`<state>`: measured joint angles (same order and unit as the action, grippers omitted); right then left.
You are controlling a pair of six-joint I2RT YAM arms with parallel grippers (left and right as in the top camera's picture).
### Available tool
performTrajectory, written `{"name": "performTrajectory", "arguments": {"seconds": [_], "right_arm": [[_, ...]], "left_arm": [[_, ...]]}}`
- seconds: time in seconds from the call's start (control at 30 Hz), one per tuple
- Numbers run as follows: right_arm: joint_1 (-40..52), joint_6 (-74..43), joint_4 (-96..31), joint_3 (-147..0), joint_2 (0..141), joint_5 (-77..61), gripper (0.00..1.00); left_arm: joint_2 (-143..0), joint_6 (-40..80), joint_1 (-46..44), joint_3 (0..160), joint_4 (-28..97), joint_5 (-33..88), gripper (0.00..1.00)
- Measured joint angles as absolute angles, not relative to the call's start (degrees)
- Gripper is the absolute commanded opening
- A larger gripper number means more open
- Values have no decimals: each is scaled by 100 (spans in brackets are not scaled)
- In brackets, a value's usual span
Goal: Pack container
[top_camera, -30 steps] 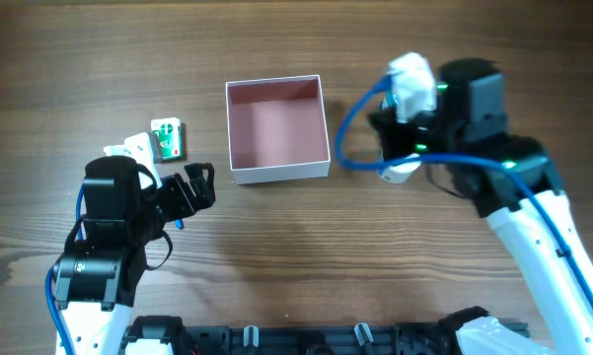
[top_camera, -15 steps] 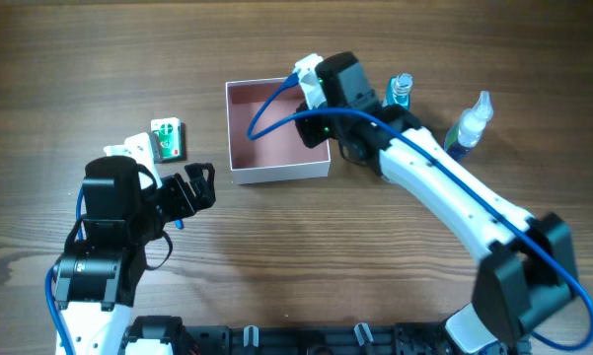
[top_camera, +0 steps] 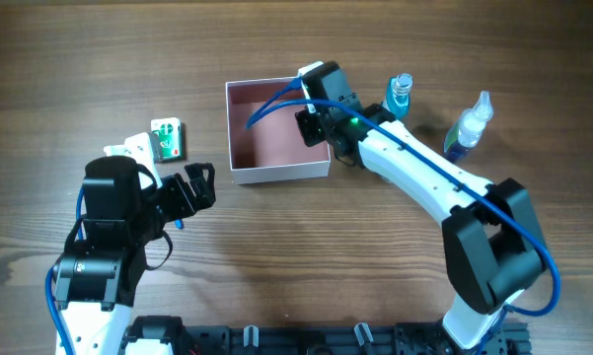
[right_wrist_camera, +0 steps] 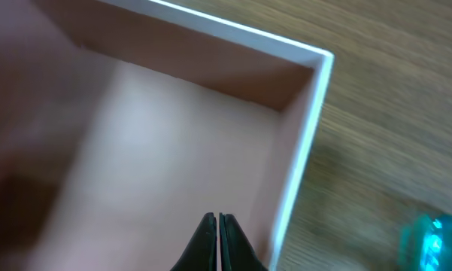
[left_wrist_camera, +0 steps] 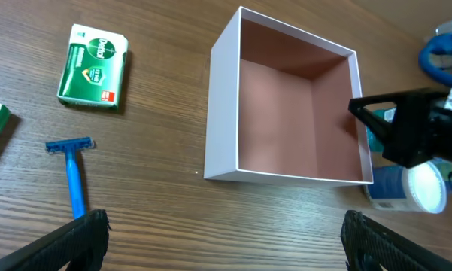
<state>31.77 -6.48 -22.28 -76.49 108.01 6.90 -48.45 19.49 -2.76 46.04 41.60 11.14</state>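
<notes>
While the right gripper [right_wrist_camera: 214,229] hangs pinched shut on nothing just inside the container's [top_camera: 276,133] 3 o'clock wall, a sideways drift could hook that wall and shove the box. The left gripper [top_camera: 199,185] gapes (at 9 o'clock). The container sits mid-table toward 12, mouth up, square, so it has no long axis.

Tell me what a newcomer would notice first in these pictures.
The square container, white outside and dusty pink inside, sits empty at mid-table. The right claw, shut, hangs over its right side on a long white arm. A small blue bottle and a spray bottle stand to its right; a green-and-white box and a blue razor lie to its left.
</notes>
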Motion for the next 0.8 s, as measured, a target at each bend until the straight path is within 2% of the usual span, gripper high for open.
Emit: {"name": "performTrajectory", "arguments": {"seconds": [0.8], "right_arm": [[2985, -1424, -2746, -7653, 10967, 1151, 4]], "left_arm": [[-4845, 1966, -276, 4604, 4158, 1345, 100]]}}
